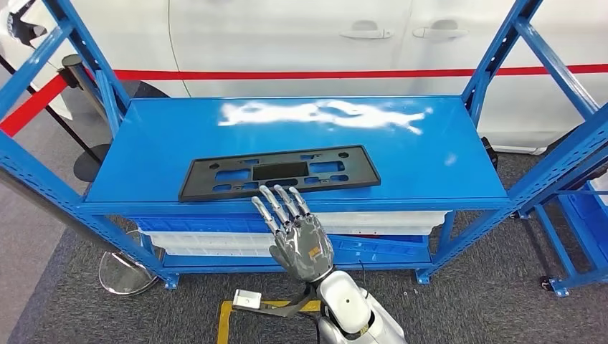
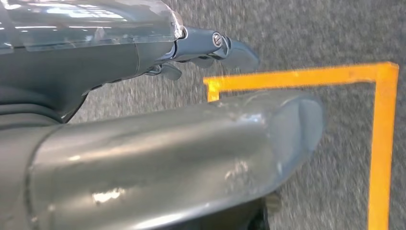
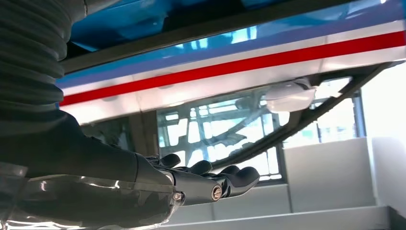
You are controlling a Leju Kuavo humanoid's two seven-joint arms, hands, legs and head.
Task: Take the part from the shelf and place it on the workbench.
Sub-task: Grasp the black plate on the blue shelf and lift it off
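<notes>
We see the right hand raised in front of the blue shelf, back upward, its fingers stretched out straight and spread a little, with nothing in them. Their tips reach the front edge of the top shelf board and sit at the near edge of the part, a flat black plastic panel with cut-out slots; we cannot tell whether they touch it. The panel lies flat just beyond the fingertips, running across to both sides of the hand, near the front of the board. Below the hand, on the lower level, lie white trays. The left hand hangs over grey carpet marked with orange tape; its thumb and fingers lie extended and hold nothing.
</notes>
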